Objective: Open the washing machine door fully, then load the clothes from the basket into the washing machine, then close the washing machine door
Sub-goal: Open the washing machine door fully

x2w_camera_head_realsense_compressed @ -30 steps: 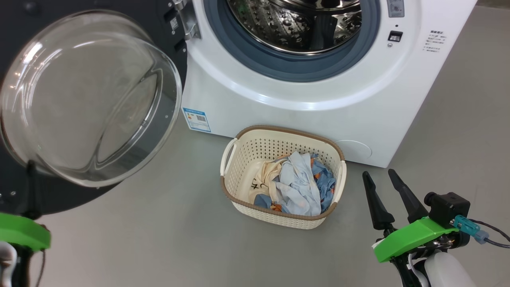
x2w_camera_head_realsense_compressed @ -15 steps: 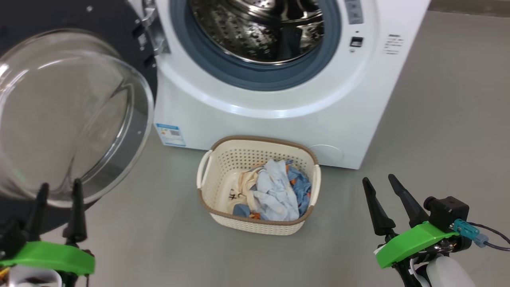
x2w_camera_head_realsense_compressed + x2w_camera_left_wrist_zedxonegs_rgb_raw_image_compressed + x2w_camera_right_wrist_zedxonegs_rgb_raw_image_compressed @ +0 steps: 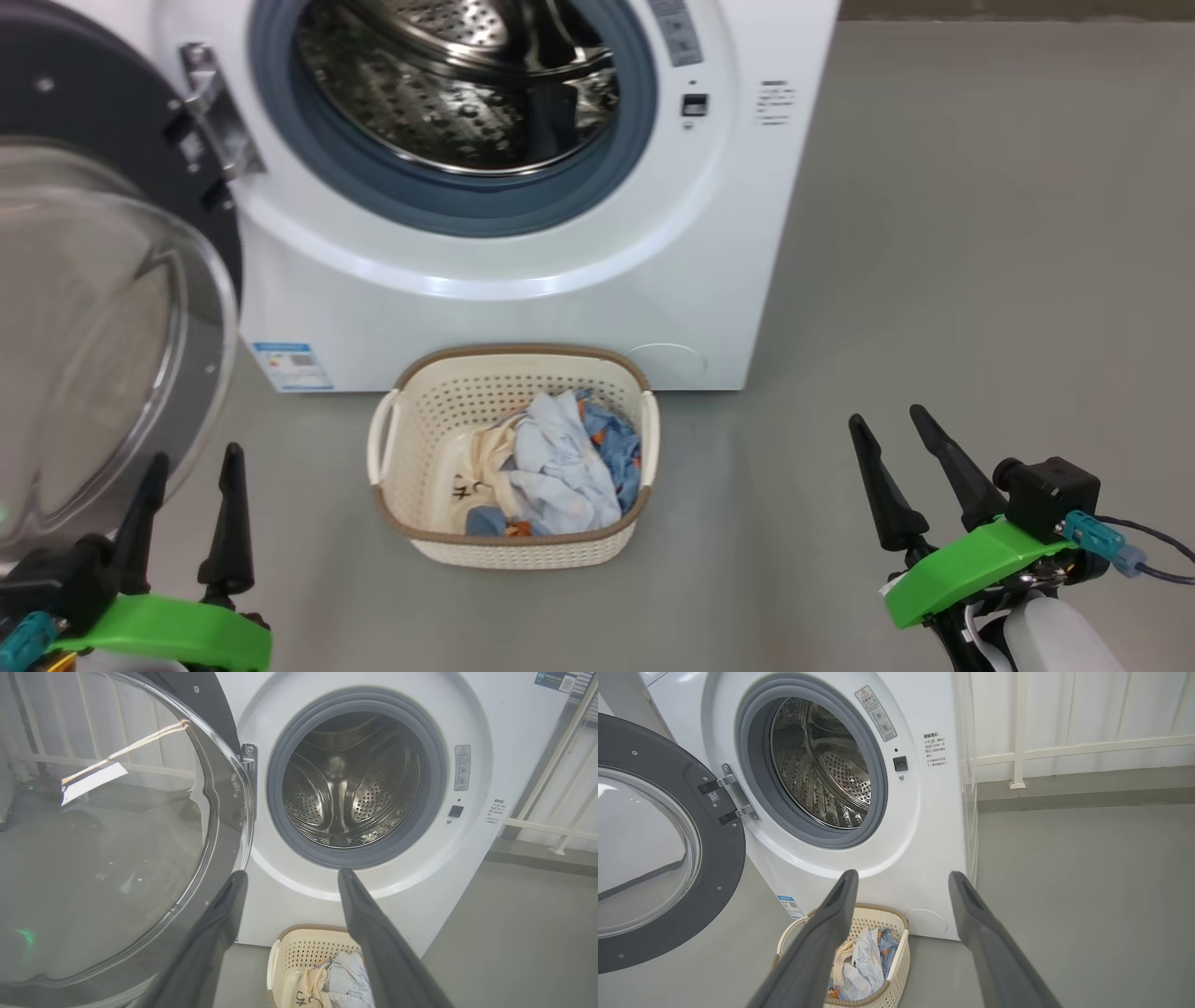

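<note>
Both wrist views catch railing (image 3: 1017,728) beside washing machine (image 3: 924,826)

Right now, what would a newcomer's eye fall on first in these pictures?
The washing machine door stands wide open at the left of the head view, its clear glass bowl bulging toward the camera, beside the shining steel drum of the white washing machine. Below, on the grey floor just in front of the machine, the cream basket holds the bundled clothes.
</note>
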